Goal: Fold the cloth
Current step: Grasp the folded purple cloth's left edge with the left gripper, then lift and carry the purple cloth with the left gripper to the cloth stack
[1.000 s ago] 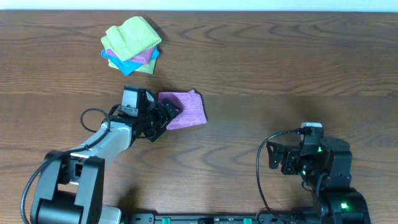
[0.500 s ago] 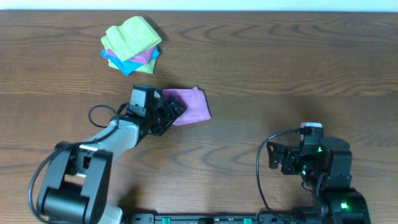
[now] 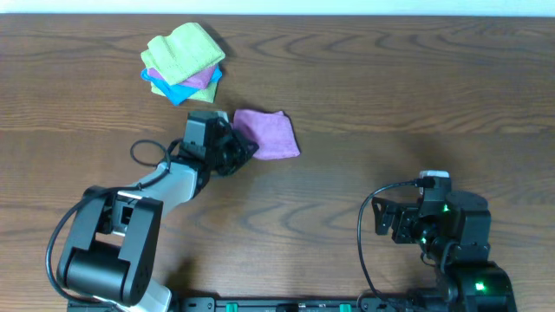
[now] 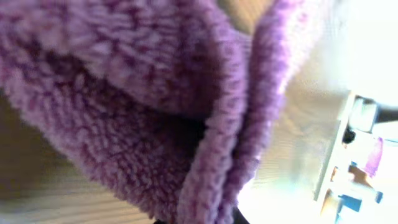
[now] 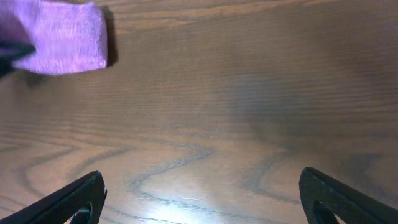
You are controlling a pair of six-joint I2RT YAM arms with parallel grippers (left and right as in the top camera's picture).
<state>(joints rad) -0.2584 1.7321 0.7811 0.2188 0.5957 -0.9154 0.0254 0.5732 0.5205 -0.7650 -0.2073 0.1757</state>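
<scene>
From above, the cloth (image 3: 269,134) lies on the table (image 3: 416,95) as a small, compact rectangle. It sits left of the middle, just below the pile of other cloths (image 3: 184,62) and apart from it. It looks doubled over, so I judge that at least one fold is made. What is left seems to be lifting it onto the pile of cloths and letting go. My left arm reaches from the near left corner diagonally forward, the wrist turned toward the cloth's left edge. My left pincer (image 3: 238,147) is clamped on that edge. My right arm sits tucked in at the near right corner, well apart from the cloth, and my right pincer (image 3: 383,222) is spread wide with nothing in it.

From my left wrist, the cloth (image 4: 155,112) fills a little over half the view. Two fuzzy layers meet in a seam running down toward where my fingers must be. The fabric hides the fingers themselves.

From my right wrist, my fingers (image 5: 81,196) stand far apart at the bottom corners. Only bare wood lies between them, at my right pincer (image 5: 205,193). The cloth (image 5: 62,37) shows far off in the upper left corner, flat and neat-edged.
</scene>
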